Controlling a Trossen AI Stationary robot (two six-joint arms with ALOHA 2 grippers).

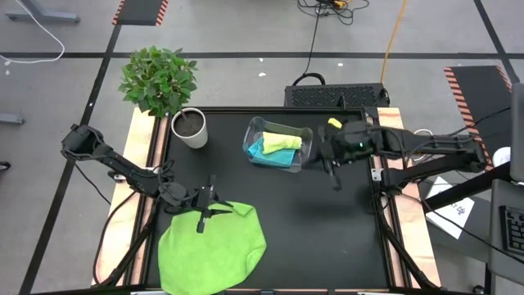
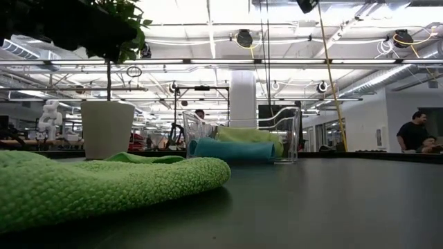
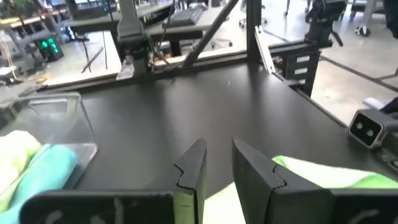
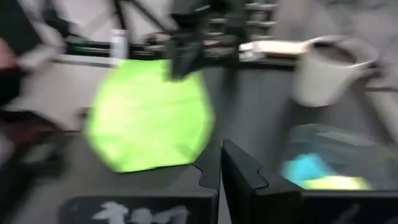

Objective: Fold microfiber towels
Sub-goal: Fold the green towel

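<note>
A bright green microfiber towel (image 1: pixel 211 246) lies spread on the black table at the near left. My left gripper (image 3: pixel 219 149) hovers over its far edge, pointing almost level toward the table's right. Its fingers are open by a narrow gap, and the bare table shows between the tips. A clear plastic bin (image 1: pixel 255 135) at the far middle holds a folded pale yellow-green towel (image 1: pixel 281 142) and a turquoise one (image 1: pixel 266 152). My right gripper (image 1: pixel 332 170) is raised just right of the bin, shut (image 4: pixel 221 165) on nothing.
A plant in a white pot (image 1: pixel 188 129) stands at the far left, beside the bin. Bare black table (image 1: pixel 327 238) stretches right of the green towel to the near and right edges. A person (image 2: pixel 415 131) sits far off in the room behind.
</note>
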